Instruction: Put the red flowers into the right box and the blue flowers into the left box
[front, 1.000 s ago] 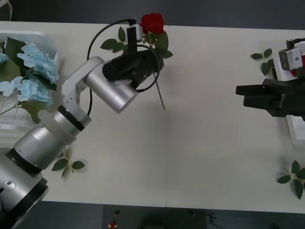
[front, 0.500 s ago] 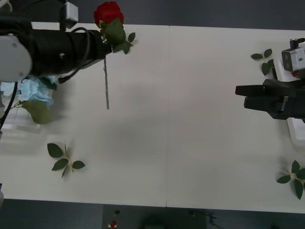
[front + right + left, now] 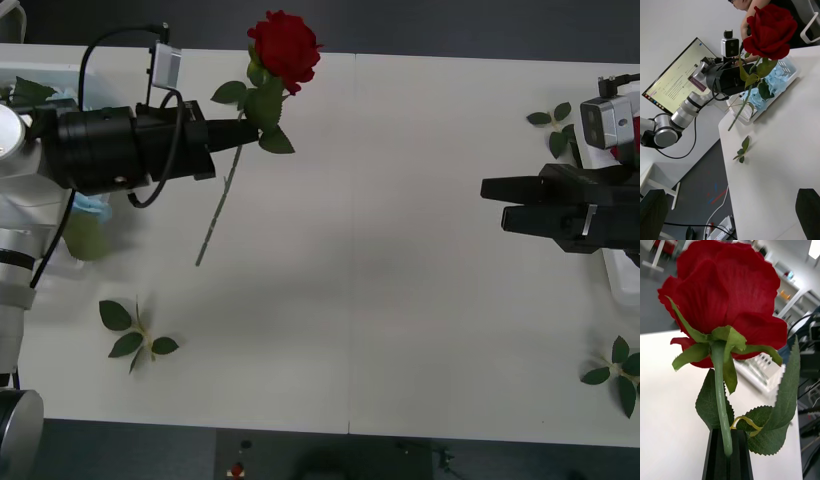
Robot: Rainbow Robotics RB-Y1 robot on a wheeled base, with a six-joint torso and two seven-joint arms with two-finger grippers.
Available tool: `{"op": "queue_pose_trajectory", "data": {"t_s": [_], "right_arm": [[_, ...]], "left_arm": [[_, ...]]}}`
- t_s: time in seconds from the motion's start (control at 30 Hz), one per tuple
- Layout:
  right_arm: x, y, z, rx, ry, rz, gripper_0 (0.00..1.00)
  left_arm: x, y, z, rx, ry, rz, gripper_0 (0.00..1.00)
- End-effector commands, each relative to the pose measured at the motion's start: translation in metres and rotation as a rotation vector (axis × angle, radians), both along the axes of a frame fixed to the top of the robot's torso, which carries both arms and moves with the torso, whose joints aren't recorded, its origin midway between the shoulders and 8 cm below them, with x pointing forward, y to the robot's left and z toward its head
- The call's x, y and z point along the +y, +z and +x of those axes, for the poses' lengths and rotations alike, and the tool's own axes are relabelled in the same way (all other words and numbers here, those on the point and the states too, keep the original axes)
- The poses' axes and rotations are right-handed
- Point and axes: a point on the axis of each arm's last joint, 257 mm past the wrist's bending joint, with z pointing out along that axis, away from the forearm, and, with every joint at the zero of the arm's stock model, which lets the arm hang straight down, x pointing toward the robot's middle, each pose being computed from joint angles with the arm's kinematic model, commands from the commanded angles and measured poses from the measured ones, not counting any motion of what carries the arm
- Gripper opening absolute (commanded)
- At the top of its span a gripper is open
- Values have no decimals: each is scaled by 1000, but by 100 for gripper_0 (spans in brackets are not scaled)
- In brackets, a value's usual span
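One of the red flowers, a rose [image 3: 285, 45] with a thin green stem [image 3: 215, 215], hangs above the table's far left part. My left gripper [image 3: 228, 135] is shut on its stem just below the leaves. In the left wrist view the bloom [image 3: 724, 303] stands right over the shut black fingers [image 3: 717, 457]. The left box [image 3: 45, 72], a white tray, lies at the far left behind my left arm, with blue flowers [image 3: 771, 84] inside it. My right gripper [image 3: 490, 200] hovers open at the right, pointing toward the rose [image 3: 769, 32]. A rim of the right box [image 3: 620, 272] shows at the right edge.
Green leaf sprigs lie on the table at the front left [image 3: 135, 340], the far right [image 3: 555, 125] and the front right [image 3: 615, 370]. A monitor [image 3: 675, 80] stands beyond the table's left end.
My left arm has swung the rose to the right, toward the table's middle, and the stem now slants. My right gripper has edged slightly left.
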Motion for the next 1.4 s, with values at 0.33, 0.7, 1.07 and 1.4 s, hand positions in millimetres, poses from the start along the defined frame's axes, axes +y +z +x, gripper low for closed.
{"op": "queue_pose_trajectory", "data": {"t_s": [0.33,0.7,1.07,1.4], "right_arm": [[13,0,-5,12,9,36,100],[29,-4,5,-38,3,16,100],[56,5,21,-119,2,14,100],[62,-11,43,-179,-61,-66,100]], "left_arm": [[-103,95,-8,13,-66,-550,0],[-158,109,-7,80,-57,-598,0],[-198,96,-11,112,-31,-563,0],[-207,90,-13,124,-26,-547,0]]}}
